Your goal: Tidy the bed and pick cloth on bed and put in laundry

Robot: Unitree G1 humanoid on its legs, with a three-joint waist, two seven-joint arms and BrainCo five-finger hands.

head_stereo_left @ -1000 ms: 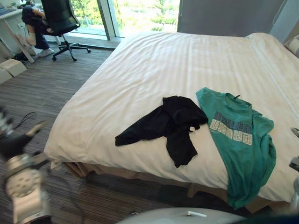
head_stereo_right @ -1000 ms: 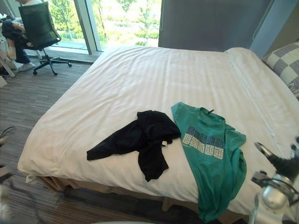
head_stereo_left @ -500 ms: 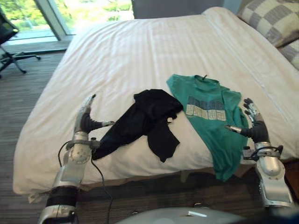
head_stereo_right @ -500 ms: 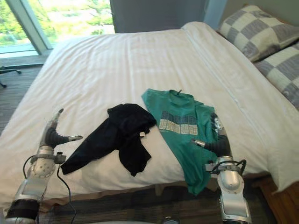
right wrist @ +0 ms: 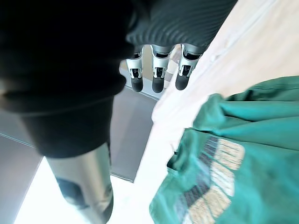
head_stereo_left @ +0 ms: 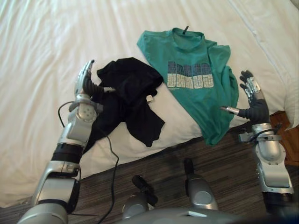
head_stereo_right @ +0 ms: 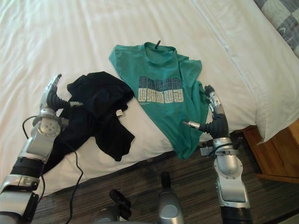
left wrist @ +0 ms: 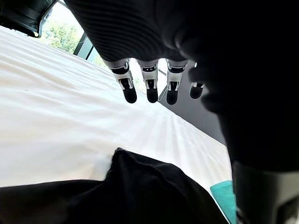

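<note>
The black garment [head_stereo_left: 126, 95] lies crumpled close to the near edge of the bed [head_stereo_left: 37, 46], with one long end trailing toward that edge. Its right side meets, or nearly meets, the green T-shirt [head_stereo_left: 191, 79]. The shirt is spread flat with its print up, and its lower part hangs over the near edge.

The left hand [head_stereo_left: 87, 84] stands at the black garment's left side, fingers [left wrist: 128, 91] straight and a little spread, holding nothing. Its thumb reaches over the cloth, and whether it touches I cannot tell. The right hand [head_stereo_left: 252, 105] is just off the near edge beside the shirt's hanging part. Its fingers [right wrist: 158, 79] are upright and loose, the thumb points at the cloth, and it too is empty.

Both hands look set for a first grab, with nothing gathered yet. The left should probably come down on the bunched middle of the black garment, not the thin trailing end, so it lifts as one bundle. Its thumb should go under a fold, and the fingers should close on the garment alone, clear of the white sheet. The right has the easier hold where the shirt hangs free.

Also in view are the dark striped floor [head_stereo_right: 280, 200], a wooden unit [head_stereo_right: 275, 149] by the right corner, and a checked pillow [head_stereo_right: 282, 14].
</note>
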